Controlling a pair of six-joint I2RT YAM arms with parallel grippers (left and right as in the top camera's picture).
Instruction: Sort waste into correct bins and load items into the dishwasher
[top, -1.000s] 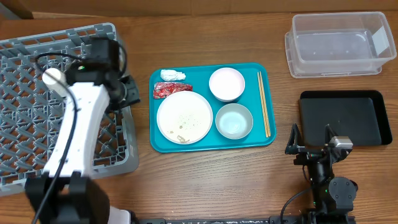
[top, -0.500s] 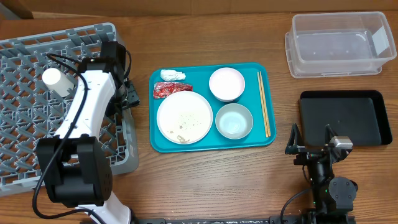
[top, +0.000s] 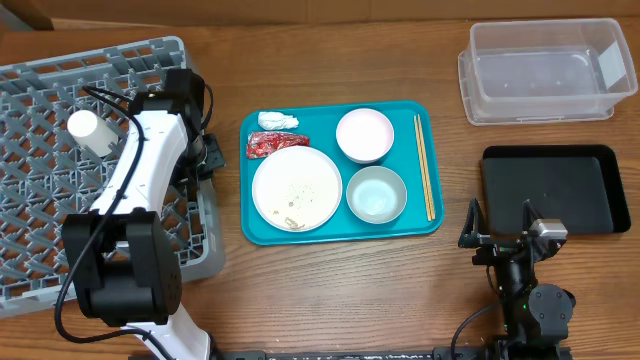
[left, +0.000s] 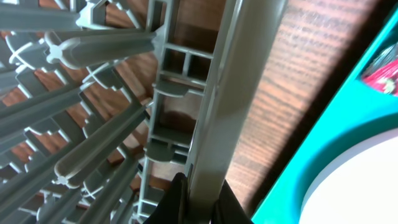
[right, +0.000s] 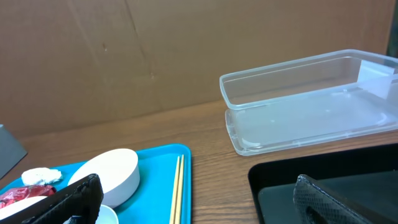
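Two arms, left gripper (top: 207, 160) way nearer: the red wrapper (top: 272, 145) sits just right of the dish rack (top: 212, 235) wall it narrowly straddles; pinching or not, can't tell.

The left arm (top: 130, 210) reaches from its base at the dish rack's (top: 40, 200) near right corner up along the rack's right side, wrist bent over at the top. The left gripper (top: 205, 155) points down at the rack's right wall; its dark fingers (left: 177, 199) sit one on each side of that wall, tight against it. The right arm (top: 520, 290) is folded low, well off to the right of the rack. The right gripper (top: 500, 225) has its fingers (right: 81, 193) spread wide, holding nothing.
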